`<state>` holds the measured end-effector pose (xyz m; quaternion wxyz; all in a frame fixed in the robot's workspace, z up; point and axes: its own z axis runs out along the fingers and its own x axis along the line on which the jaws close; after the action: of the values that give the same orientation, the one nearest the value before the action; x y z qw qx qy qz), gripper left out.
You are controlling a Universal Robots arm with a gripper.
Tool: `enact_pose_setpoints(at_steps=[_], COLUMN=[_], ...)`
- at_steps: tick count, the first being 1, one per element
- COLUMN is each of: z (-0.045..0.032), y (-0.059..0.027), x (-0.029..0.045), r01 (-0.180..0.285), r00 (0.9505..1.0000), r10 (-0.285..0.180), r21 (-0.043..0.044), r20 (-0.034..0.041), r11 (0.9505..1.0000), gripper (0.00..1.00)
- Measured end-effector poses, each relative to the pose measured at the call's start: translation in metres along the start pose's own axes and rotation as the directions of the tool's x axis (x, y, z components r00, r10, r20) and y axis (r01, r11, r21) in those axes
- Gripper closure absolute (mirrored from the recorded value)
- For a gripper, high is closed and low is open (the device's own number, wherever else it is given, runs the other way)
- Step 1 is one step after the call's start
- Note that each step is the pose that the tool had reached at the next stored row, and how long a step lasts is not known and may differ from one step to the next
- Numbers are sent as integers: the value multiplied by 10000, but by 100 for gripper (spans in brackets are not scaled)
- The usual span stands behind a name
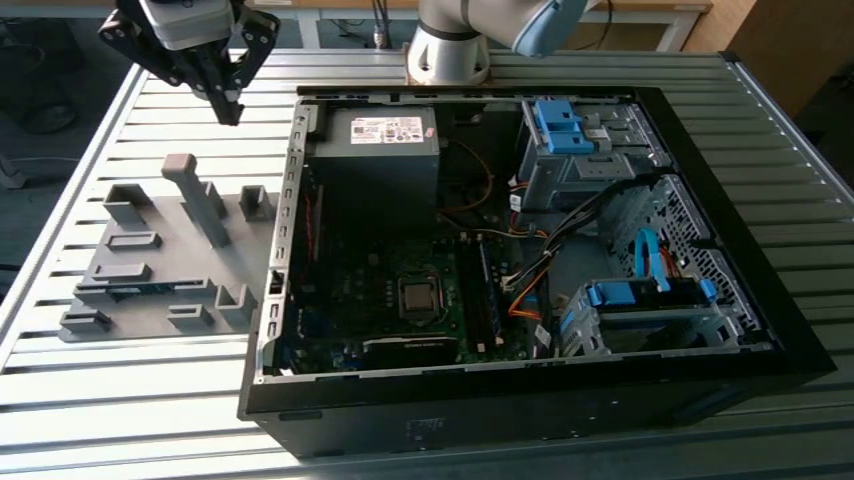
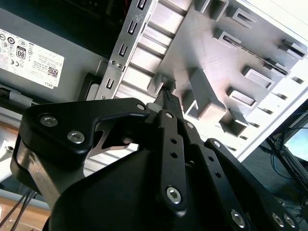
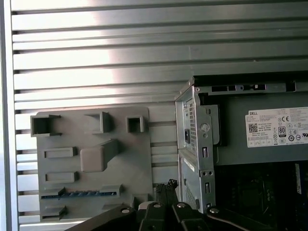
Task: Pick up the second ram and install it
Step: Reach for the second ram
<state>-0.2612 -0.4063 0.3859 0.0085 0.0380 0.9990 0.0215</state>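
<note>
Gripper (image 1: 228,110) closed + empty, nr fixture (image 3: 139,163) w/ 2nd ram (image 3: 79,194)

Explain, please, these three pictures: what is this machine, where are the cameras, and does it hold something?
It is one robot arm standing on the table. The exterior view looks down on everything; both wrist views come from cameras riding on the arm. On the table lie an open computer case and, on the exterior view's left, a grey fixture plate. The second ram, a blue-green strip, sits in a slot of that plate. The end effector hangs above the table near the plate, shut and holding nothing.
</note>
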Motion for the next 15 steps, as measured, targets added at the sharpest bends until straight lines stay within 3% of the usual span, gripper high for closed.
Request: enact_pose_setpoints(at_steps=[15], z=[1], y=[-5], x=[60], r01=[0], r00=[10000], r10=[0], r21=[-1], r20=[1], r11=[10000], gripper=[89])
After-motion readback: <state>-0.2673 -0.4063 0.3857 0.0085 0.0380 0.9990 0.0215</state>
